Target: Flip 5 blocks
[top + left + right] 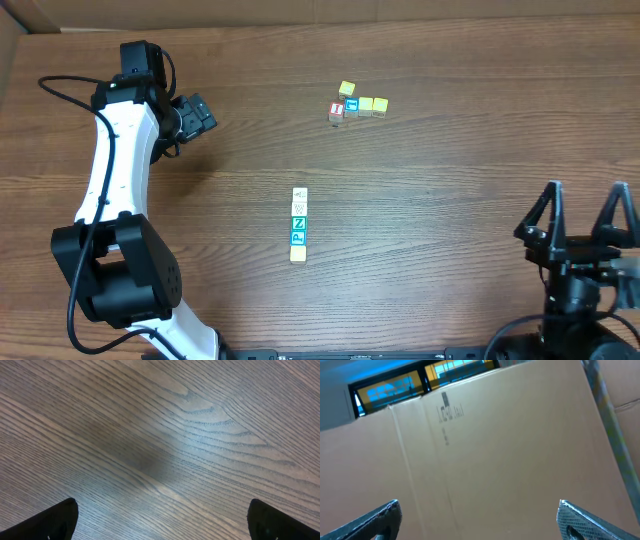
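Five small blocks lie in a straight column mid-table in the overhead view: two whitish ones (299, 194) (299, 207), a green one with a white Z (299, 222), a teal one (298, 238) and a pale yellow one (298, 254). My left gripper (196, 114) hovers open at the far left, well away from the column; its wrist view shows only bare wood between its fingertips (55, 520). My right gripper (585, 207) stands open at the near right, pointing up and away from the table. Nothing lies between the right gripper's fingertips (382, 517).
A second cluster sits at the back: a red-faced cube (337, 109), a blue-faced cube (351, 105) and three yellow cubes (346, 89) (366, 104) (380, 105). A cardboard box wall (495, 445) fills the right wrist view. The wooden table (450, 200) spans the scene.
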### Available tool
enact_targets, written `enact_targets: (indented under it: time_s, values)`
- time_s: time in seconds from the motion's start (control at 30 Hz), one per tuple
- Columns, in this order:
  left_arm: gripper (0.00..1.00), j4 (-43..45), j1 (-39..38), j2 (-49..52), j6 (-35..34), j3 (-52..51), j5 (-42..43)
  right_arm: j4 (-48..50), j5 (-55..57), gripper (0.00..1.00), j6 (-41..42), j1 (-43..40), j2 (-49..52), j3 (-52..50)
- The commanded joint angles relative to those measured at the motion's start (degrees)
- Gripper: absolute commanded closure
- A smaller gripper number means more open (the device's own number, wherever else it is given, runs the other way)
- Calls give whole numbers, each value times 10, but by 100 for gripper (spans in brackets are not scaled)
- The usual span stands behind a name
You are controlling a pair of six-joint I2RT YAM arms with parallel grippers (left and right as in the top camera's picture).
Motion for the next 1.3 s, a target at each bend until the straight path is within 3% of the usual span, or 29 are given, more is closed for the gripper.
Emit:
enact_targets:
  time_s: [0.0, 0.37, 1.03, 1.27]
  values:
    - [0, 1, 1, 7, 0, 3, -7, 27, -27, 0, 2, -14, -24, -39]
    - [0, 1, 1, 7, 0, 3, -7, 143, -71, 0, 2, -37, -52, -161]
    - [0, 1, 1, 7, 0, 3, -7, -187, -115, 0, -3, -37, -52, -160]
    - [0, 1, 1, 7, 0, 3, -7, -184, -114, 0, -99, -40, -52, -160]
